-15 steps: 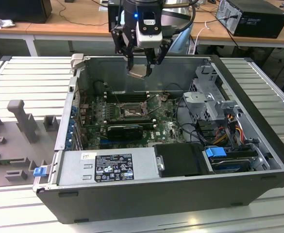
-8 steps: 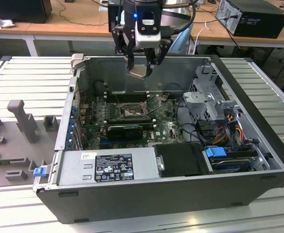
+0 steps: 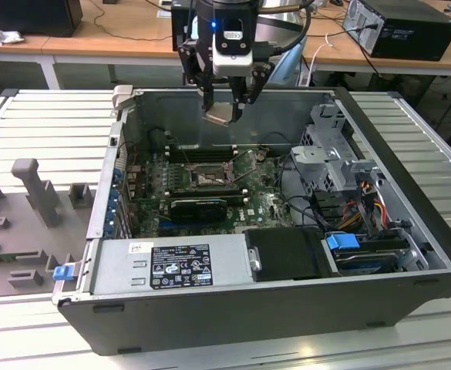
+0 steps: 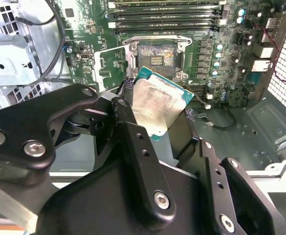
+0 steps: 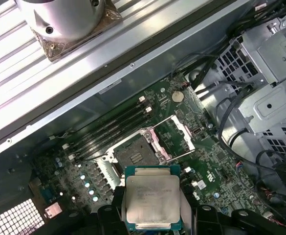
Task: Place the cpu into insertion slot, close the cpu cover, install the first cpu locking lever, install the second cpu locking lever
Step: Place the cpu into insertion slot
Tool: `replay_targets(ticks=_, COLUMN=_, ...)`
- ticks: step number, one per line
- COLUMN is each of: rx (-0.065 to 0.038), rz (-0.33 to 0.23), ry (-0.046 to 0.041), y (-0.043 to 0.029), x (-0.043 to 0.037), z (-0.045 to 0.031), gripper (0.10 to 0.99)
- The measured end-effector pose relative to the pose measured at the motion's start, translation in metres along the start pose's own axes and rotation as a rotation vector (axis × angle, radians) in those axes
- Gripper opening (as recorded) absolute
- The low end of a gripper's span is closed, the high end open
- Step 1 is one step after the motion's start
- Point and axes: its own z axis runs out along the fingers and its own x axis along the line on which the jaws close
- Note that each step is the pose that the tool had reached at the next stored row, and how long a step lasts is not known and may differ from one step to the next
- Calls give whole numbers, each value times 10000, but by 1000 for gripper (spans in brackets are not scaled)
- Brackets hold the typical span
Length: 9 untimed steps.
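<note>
My gripper (image 3: 223, 108) is shut on the cpu (image 3: 218, 115), holding it tilted high above the open computer case. In both wrist views the cpu (image 4: 157, 100) (image 5: 152, 198) shows its pale silvery face and green edge, clamped between the black fingers (image 4: 128, 122). The insertion slot (image 3: 208, 177) (image 4: 157, 56) (image 5: 133, 156) lies bare on the green motherboard, well below the chip. The cpu cover (image 4: 111, 66) (image 5: 174, 137) stands flipped open beside the slot.
Long black memory slots (image 4: 167, 14) run next to the socket. A black card (image 3: 198, 206) sits in front of it, with a power supply (image 3: 171, 266) nearer. A metal drive cage (image 3: 333, 154) with cables fills the exterior view's right. Grey fixtures (image 3: 32, 193) stand outside the case.
</note>
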Motion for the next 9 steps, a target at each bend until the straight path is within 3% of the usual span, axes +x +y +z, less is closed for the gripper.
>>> replay_targets(ticks=9, rx=-9, rz=405, ry=-36, y=0, x=0, z=3, gripper=529)
